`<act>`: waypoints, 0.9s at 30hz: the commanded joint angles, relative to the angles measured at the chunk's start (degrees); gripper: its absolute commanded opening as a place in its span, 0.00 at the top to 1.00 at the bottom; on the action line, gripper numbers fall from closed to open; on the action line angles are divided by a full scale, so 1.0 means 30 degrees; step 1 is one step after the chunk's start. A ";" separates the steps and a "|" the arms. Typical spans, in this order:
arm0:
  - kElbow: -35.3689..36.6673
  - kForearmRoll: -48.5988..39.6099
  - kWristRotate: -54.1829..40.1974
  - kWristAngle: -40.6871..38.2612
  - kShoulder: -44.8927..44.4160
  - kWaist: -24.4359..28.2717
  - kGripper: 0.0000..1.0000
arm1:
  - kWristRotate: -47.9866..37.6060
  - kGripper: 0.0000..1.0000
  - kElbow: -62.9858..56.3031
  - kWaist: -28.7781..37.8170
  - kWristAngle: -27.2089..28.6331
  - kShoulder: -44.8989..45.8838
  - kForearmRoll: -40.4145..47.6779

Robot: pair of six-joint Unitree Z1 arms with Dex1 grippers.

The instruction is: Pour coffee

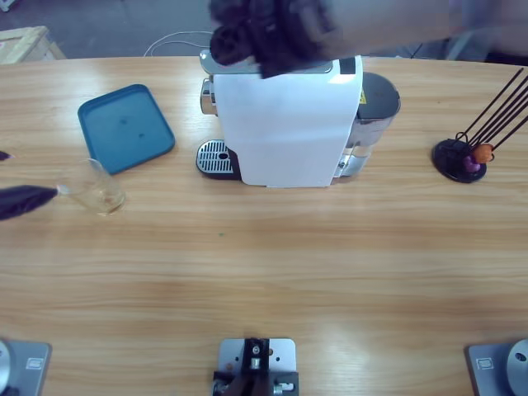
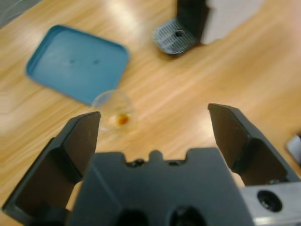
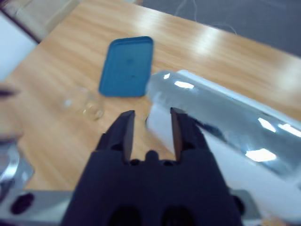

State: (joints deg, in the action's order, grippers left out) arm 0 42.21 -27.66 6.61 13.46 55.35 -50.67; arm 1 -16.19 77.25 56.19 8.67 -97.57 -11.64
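A small clear glass tumbler [image 1: 101,191] [image 2: 114,114] stands on the table just in front of the blue tray [image 1: 124,127]. A little light-brown coffee [image 2: 122,119] lies in its bottom. My left gripper [image 2: 153,115] is open wide and hangs short of the glass, which shows near its left jaw; in the high view that gripper [image 1: 29,177] comes in from the left edge. The white coffee machine [image 1: 285,124] stands mid-table. My right gripper [image 3: 152,115] [image 1: 264,37] is open and holds nothing, hovering over the machine's shiny silver top [image 3: 225,117].
The machine's round drip grille [image 1: 214,157] [image 2: 173,35] faces the tray [image 2: 77,63] [image 3: 127,66]. A black capsule stand [image 1: 462,157] with thin rods and coloured capsules sits at the far right. A white cable runs behind the machine.
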 commanded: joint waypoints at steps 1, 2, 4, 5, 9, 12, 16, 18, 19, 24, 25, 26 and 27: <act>-0.1670 0.2118 0.1237 0.2661 0.1331 0.0249 0.01 | 0.1000 0.00 -0.1152 0.1901 0.1995 0.5305 -0.5795; -0.1758 0.2188 0.1396 0.3012 0.1525 0.0249 0.01 | 0.0831 0.00 -0.1481 0.2024 0.2218 0.5850 -0.6375; -0.1887 0.2188 0.2450 0.3522 0.1982 0.0249 0.01 | 0.0321 0.00 -0.2547 0.2100 0.2405 0.7069 -0.7078; -0.1999 0.2194 0.3165 0.3569 0.2327 0.0249 0.01 | 0.0010 0.00 -0.3110 0.2124 0.2446 0.7696 -0.7254; -0.4161 0.4743 0.5345 0.3768 0.3804 0.0249 0.01 | -0.0728 0.00 -0.4188 0.2147 0.2446 0.9219 -0.8127; -0.6030 0.6952 0.6077 0.4916 0.3857 0.0249 0.01 | -0.1021 0.00 -0.4727 0.2370 0.2892 0.9700 -0.8760; -0.7208 0.8979 0.6147 0.5672 0.4407 0.0249 0.01 | -0.1373 0.00 -0.5154 0.2481 0.2921 0.9840 -0.9299; -0.7372 0.9835 0.6106 0.5678 0.5058 0.0249 0.01 | -0.1373 0.00 -0.5143 0.2481 0.3108 0.9875 -0.9334; -0.7506 1.0274 0.6089 0.5655 0.5187 0.0249 0.01 | -0.1396 0.00 -0.5119 0.2481 0.3267 0.9852 -0.9334; -0.7969 1.1774 0.6030 0.5678 0.6025 0.0255 0.01 | -0.1419 0.00 -0.5113 0.2481 0.3583 0.9700 -0.9334; -0.8040 1.2096 0.6030 0.5678 0.6370 0.0260 0.01 | -0.1431 0.00 -0.5125 0.2481 0.3583 0.9700 -0.9351; -0.8087 1.2454 0.6030 0.5678 0.6734 0.0249 0.01 | -0.1455 0.00 -0.5125 0.2481 0.3583 0.9700 -0.9386; -0.8198 1.3022 0.6065 0.5666 0.7138 0.0249 0.01 | -0.1490 0.00 -0.5125 0.2481 0.3571 0.9711 -0.9445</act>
State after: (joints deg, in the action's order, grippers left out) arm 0 20.34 5.38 24.16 29.71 70.51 -50.27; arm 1 -19.76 63.99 62.93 18.18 -69.38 -38.90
